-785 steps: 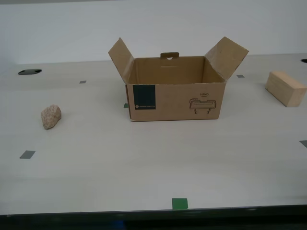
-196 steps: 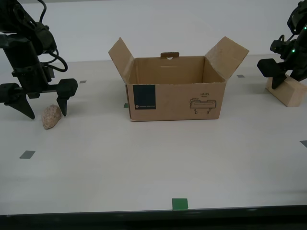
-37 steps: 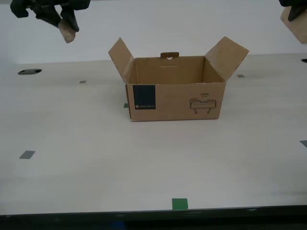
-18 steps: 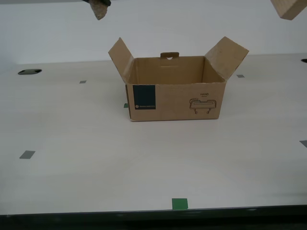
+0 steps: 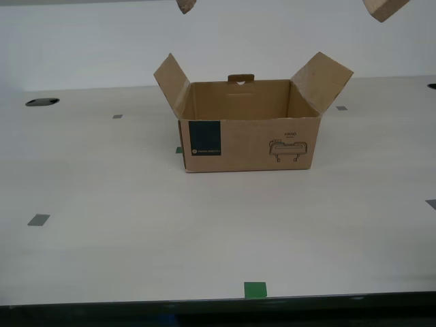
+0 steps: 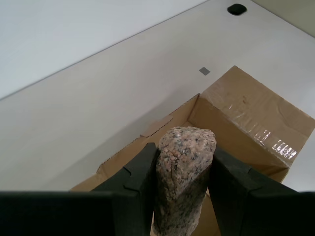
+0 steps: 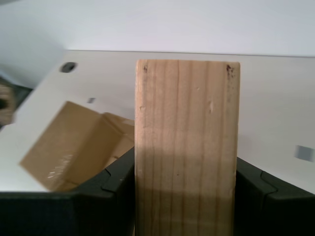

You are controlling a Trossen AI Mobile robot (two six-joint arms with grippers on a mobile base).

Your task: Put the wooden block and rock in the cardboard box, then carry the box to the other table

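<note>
second wrist view, rock (image 6: pixel 183 177) between gripper fingers (image 6: pixel 138 184)

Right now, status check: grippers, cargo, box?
My first gripper shut on wooden block. My second gripper shut on rock. Cardboard box open, empty, flaps up. Nothing blocking.

A lab-like test bench: bare beige tabletop (image 5: pixel 136 225) with tape squares (image 5: pixel 255 289), blank white wall (image 5: pixel 272 34).

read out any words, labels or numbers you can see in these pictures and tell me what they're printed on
"HAND": probably, small and blurred, above the line drawing on the cardboard box front.
Navy label on the box: pale print along its lower edge, too small to read.
Wooden block and rock: no text.
</note>
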